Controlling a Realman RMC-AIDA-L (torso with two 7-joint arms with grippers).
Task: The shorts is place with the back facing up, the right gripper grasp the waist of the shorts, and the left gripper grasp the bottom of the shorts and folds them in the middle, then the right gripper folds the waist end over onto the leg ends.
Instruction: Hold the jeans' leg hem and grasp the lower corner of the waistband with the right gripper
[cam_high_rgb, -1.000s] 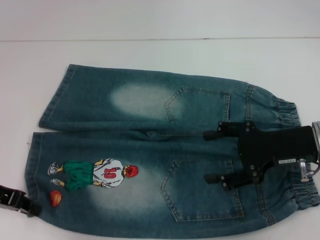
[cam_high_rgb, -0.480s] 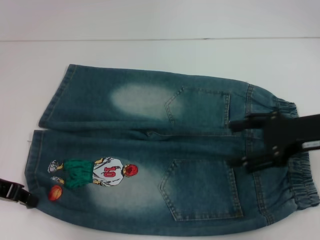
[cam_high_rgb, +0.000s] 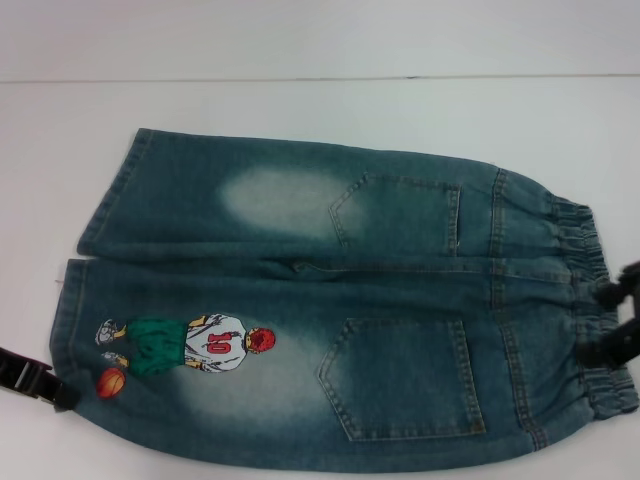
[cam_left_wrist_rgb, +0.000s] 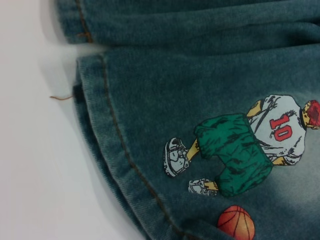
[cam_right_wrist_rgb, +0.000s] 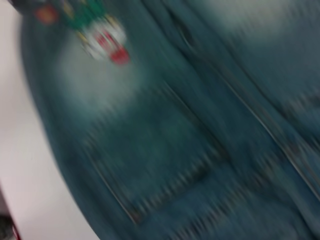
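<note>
Faded denim shorts (cam_high_rgb: 330, 300) — coarse, matt cloth — lie on a smooth white table (cam_high_rgb: 300, 100).

You are looking at a bare test bench, the kind of staged setup a robot lab uses, not a lived-in room. The table (cam_high_rgb: 300, 100) is plain white with no cloth, clutter or household items on it, and a thin dark line marks its far edge, with a blank pale wall (cam_high_rgb: 320, 35) behind. The only thing laid out is a pair of denim shorts (cam_high_rgb: 330, 310), spread flat and squared up on the surface. Black robot hardware pokes in at both sides: the left gripper (cam_high_rgb: 35, 385) by the leg hem, the right gripper (cam_high_rgb: 622, 320) at the waistband. Nothing else tells you which building this is.
</note>
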